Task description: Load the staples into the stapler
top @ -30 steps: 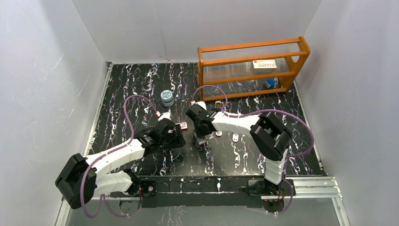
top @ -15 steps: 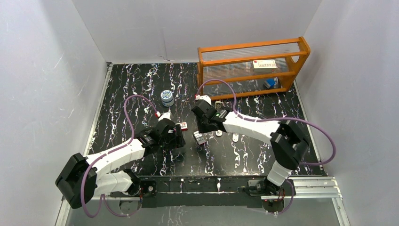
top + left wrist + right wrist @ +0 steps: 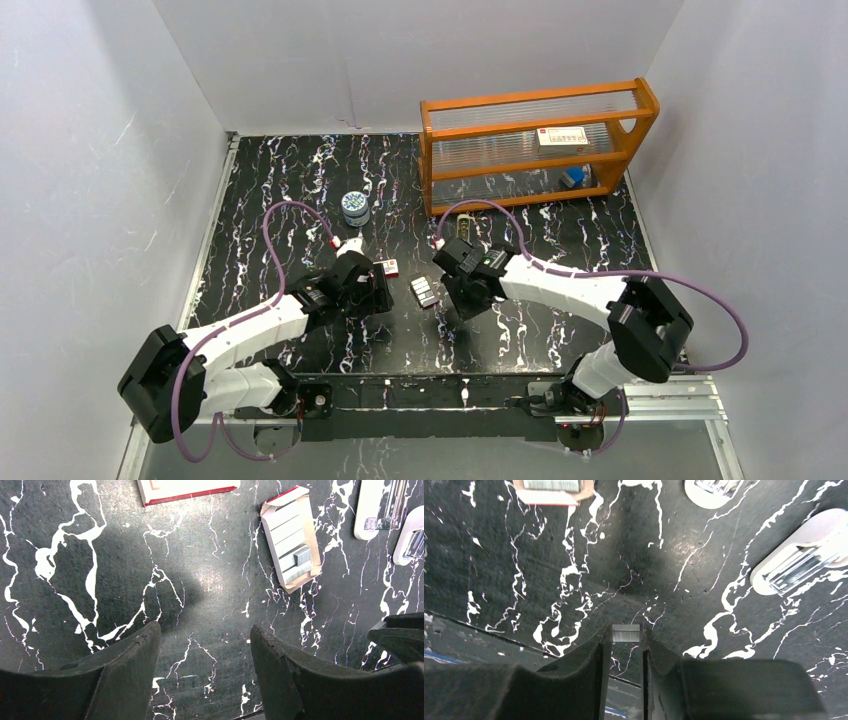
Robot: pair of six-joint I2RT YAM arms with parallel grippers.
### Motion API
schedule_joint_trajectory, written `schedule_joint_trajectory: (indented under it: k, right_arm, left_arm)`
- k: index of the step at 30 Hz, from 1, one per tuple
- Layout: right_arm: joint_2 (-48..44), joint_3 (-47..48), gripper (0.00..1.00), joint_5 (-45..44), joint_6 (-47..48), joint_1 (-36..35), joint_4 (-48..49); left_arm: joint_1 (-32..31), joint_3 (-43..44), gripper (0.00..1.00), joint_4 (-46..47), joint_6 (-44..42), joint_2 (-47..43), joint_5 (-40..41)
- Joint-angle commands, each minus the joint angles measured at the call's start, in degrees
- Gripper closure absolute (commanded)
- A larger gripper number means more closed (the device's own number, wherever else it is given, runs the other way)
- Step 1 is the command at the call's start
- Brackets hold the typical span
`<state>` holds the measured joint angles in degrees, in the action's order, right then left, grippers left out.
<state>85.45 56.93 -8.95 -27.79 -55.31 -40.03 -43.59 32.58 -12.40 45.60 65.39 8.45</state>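
Observation:
My right gripper point(image 3: 626, 636) is shut on a small silver strip of staples point(image 3: 626, 633) and holds it above the mat. It sits just right of the open staple tray point(image 3: 424, 291) in the top view point(image 3: 458, 300). That tray point(image 3: 292, 540) holds more grey staple strips. The opened stapler shows as white rounded pieces with a metal channel point(image 3: 804, 565) point(image 3: 377, 507); in the top view my right arm hides it. My left gripper point(image 3: 205, 635) is open and empty over bare mat, left of the tray point(image 3: 376, 294).
A red-and-white box point(image 3: 388, 267) lies by my left gripper. A round tin point(image 3: 355, 207) stands farther back. An orange rack point(image 3: 540, 140) stands at the back right. The table's near metal edge point(image 3: 484, 630) lies just below my right gripper.
My right arm has swung right and toward the near edge, uncovering the open staple tray. My left arm has not moved.

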Motion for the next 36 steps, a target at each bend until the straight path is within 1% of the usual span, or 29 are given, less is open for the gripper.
schedule_joint_trajectory:
  k: [1, 10, 15, 17, 18, 20, 24, 27, 29, 31, 33, 36]
  right_arm:
    - [0.0, -0.9, 0.68, 4.3, 3.4, -0.3, -0.9]
    - [6.5, -1.3, 0.67, 5.0, 6.3, -1.4, 2.3]
    - [8.3, -1.1, 0.66, 4.5, 6.8, -2.1, 2.5]
    - [8.1, -1.0, 0.63, 4.6, 6.8, -2.2, 2.5]
    - [7.9, -0.8, 0.57, 4.5, 6.5, -2.2, 2.3]
    - [7.2, -0.2, 0.50, 3.5, 5.4, -2.1, 1.4]
    - [4.3, 0.7, 0.44, -0.5, -1.6, -2.2, -0.6]
    - [0.3, -1.0, 0.41, -4.3, -12.4, -2.3, -0.8]
    - [-2.6, -4.0, 0.40, -6.1, -22.2, -2.4, 0.8]
    - [-5.0, -7.2, 0.41, -6.4, -28.0, -2.6, 4.2]
    - [-6.2, -8.9, 0.42, -7.0, -32.0, -2.8, 6.3]
    - [-4.5, -7.8, 0.43, -9.1, -35.3, -3.2, 3.1]
  left_arm:
    - [0.3, 1.5, 0.37, -0.3, -0.3, -0.6, 1.9]
    - [0.3, 0.6, 0.37, -0.3, 0.0, -0.8, 1.4]
    - [0.3, 0.9, 0.37, -0.3, -0.1, 0.5, 1.1]
    - [0.4, 0.9, 0.37, -0.3, -0.2, 0.4, 1.1]
    - [0.4, 0.9, 0.37, -0.4, -0.2, 0.2, 1.2]
    - [0.3, 0.8, 0.37, -0.5, -0.1, -0.2, 1.6]
    - [0.3, 1.0, 0.37, -1.2, -0.1, -1.1, 2.1]
    - [0.4, 0.5, 0.37, -1.1, 0.2, -2.0, 2.0]
    - [0.3, 0.1, 0.37, -0.6, 0.5, -2.3, 1.7]
    - [0.3, -0.2, 0.37, -0.3, 0.6, -2.5, 1.3]
    - [0.3, -0.1, 0.37, -0.5, 0.5, -2.5, 1.1]
    - [0.4, -0.1, 0.37, -0.5, 0.0, -2.6, 1.4]
